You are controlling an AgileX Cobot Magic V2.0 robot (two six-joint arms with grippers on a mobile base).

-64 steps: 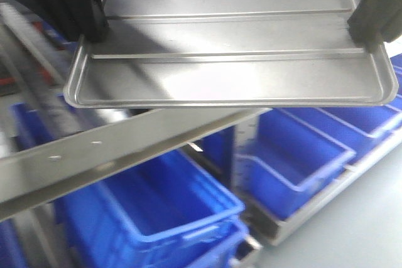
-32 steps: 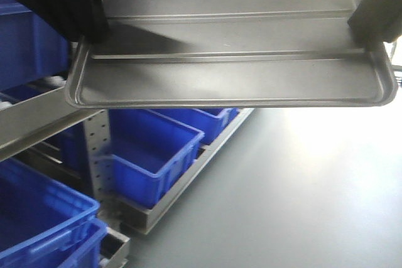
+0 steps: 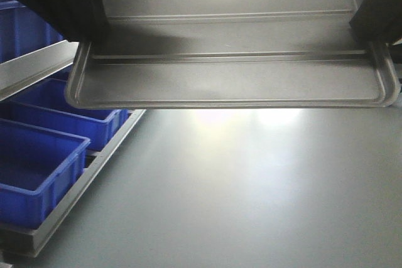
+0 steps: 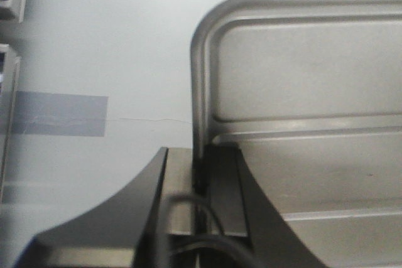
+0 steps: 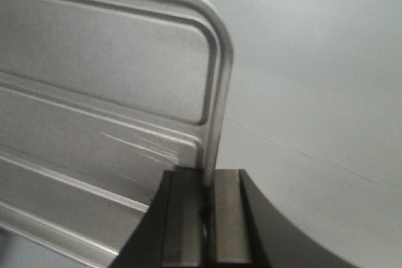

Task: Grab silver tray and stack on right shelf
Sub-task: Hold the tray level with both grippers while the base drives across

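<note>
The silver tray (image 3: 232, 48) is held aloft, clenched at opposite rims by left end effector (image 4: 204, 183) and right end effector (image 5: 207, 196), while blue bins (image 3: 38, 155) have slid leftward, suggesting transit toward the shelf.

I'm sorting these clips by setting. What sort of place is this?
Probably a warehouse or factory storeroom: blue bins sit in rows on a steel rack at the left, over a bare grey floor. Both grippers hold a steel tray above it.

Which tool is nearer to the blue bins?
Left. The left tool clamps the tray's end nearer the blue bins; the right tool clamps the far end, over bare floor.
</note>
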